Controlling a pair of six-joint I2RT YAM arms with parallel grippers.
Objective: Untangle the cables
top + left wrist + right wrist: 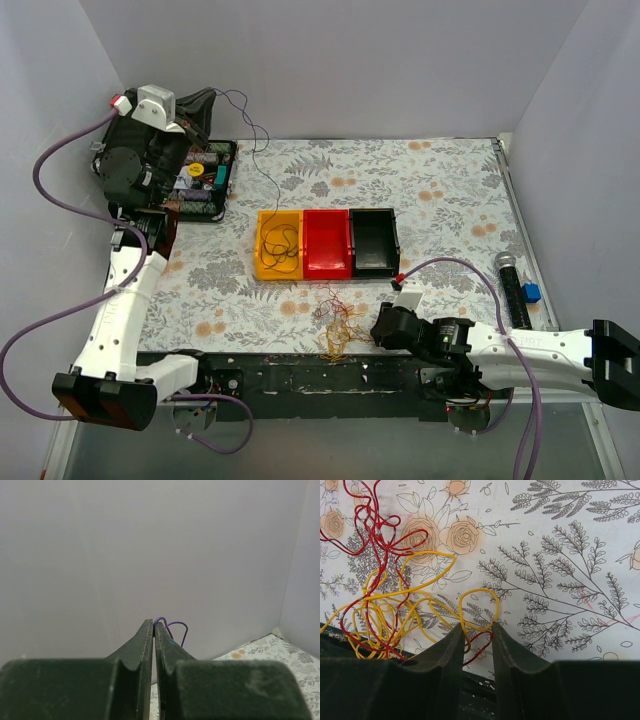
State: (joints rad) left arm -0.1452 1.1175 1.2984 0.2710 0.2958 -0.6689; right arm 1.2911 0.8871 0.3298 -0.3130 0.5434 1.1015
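Light, springy, snag-prone tangle (335,325) at near edge. Right gripper (477,626) parted astride yellow loop (480,589), not yet a hold. Left gripper (154,623) pinching purple wire (178,623), far left.

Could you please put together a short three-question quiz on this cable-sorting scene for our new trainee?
1. True or false: the left claw is shut on a thin dark purple wire.
2. The tangle of thin red and yellow wires lies by which edge of the flower-patterned table? A the arms' edge, B the far edge, C the left edge.
3. What colour is the plastic tray that the purple wire trails into?
Key: 1 true; 2 A; 3 yellow.
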